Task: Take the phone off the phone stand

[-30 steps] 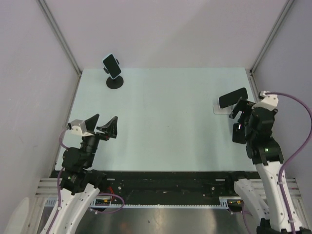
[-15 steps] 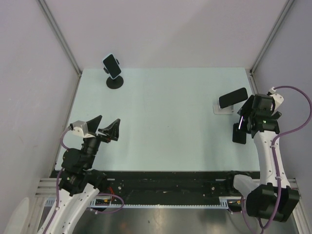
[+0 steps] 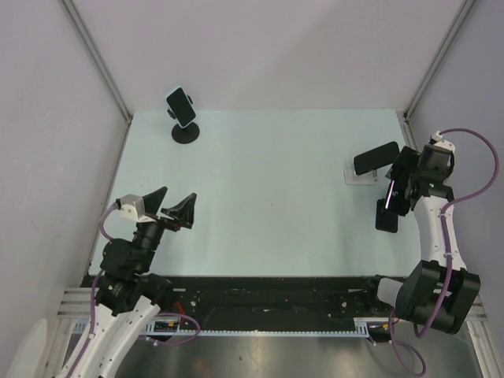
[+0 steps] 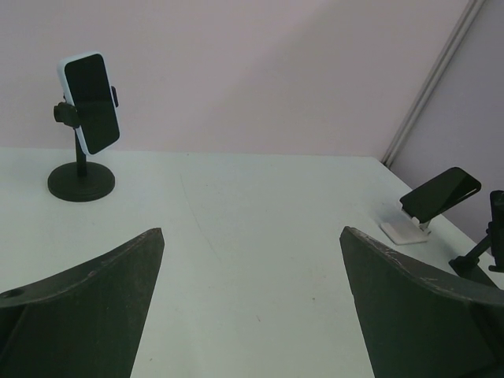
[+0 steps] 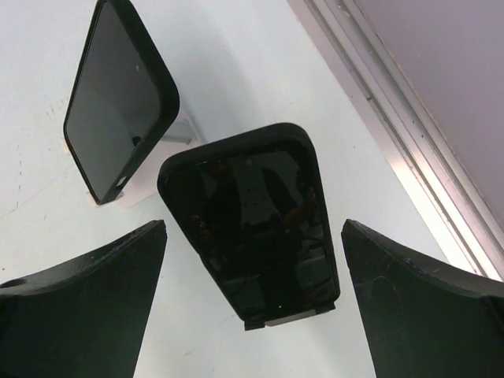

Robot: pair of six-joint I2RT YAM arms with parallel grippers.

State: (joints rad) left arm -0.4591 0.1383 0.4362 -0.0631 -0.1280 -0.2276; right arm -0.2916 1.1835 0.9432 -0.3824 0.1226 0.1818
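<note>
Robot's right gripper [image 3: 399, 179] is hovering with jaws wide and empty, squared up to the glossy black rectangular phone [image 5: 252, 228] leaning in its dark stand [image 4: 475, 256] directly ahead, seemingly placed to clamp its long edges and lift it free.

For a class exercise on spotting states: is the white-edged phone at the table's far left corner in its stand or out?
In. The phone sits raised on the black stand, side clips at its edges.
</note>
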